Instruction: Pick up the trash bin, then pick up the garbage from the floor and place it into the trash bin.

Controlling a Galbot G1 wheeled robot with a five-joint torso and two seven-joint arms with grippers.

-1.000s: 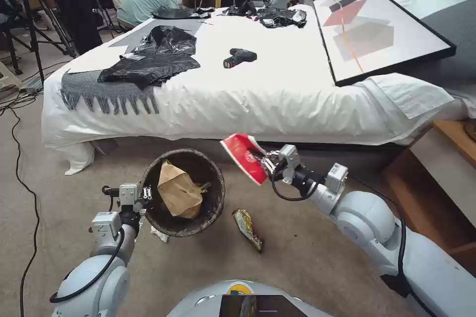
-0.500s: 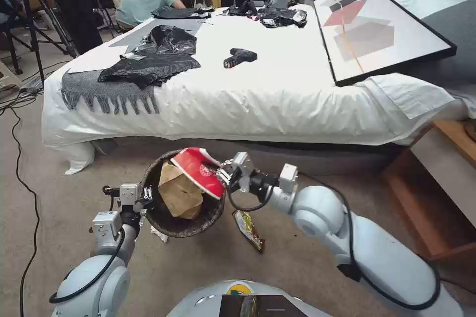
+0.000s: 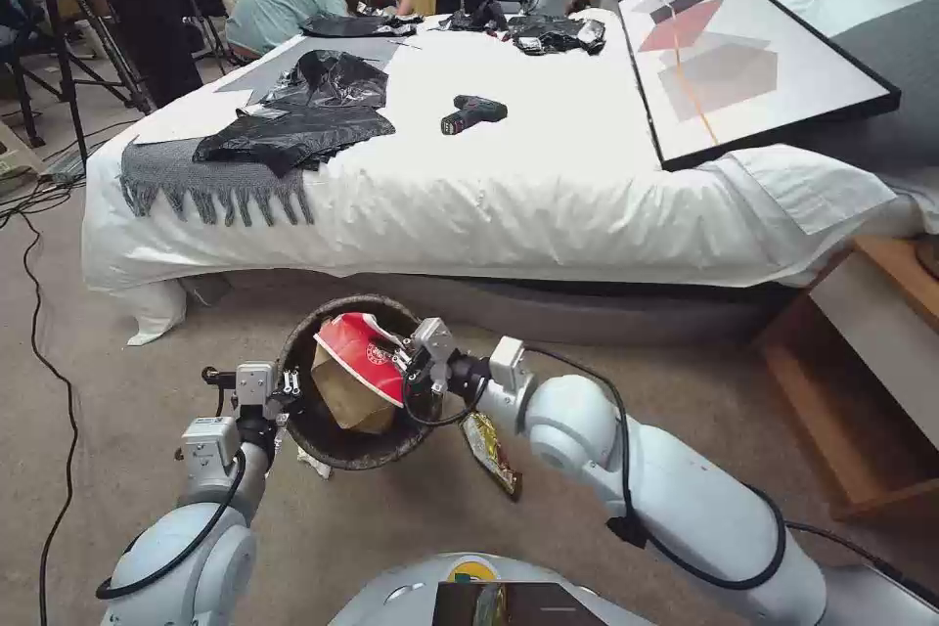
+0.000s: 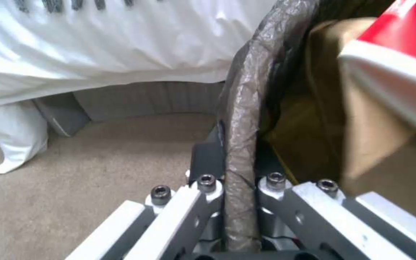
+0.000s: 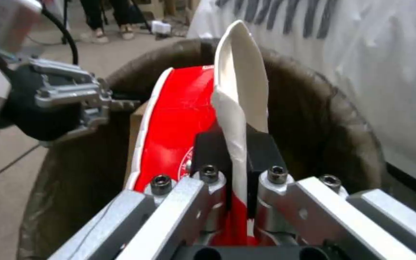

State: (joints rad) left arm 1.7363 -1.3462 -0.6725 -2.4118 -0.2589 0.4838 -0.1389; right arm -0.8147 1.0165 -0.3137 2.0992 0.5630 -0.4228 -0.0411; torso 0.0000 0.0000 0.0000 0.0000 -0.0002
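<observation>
Beige carpet (image 3: 117, 391) stretches before a white-sheeted bed (image 3: 509, 196), where the trash bin (image 3: 293, 411) hangs clear of the floor, its bag-lined rim pinched between the closed fingers of the left gripper (image 3: 290, 382). Inside lies a brown paper bag (image 3: 342, 396). Above it, within the bin's mouth, the right gripper (image 3: 403, 364) clamps the white flap of a red-and-white carton (image 3: 357, 357). On the carpet just beside the bin rests a gold snack wrapper (image 3: 489, 453).
</observation>
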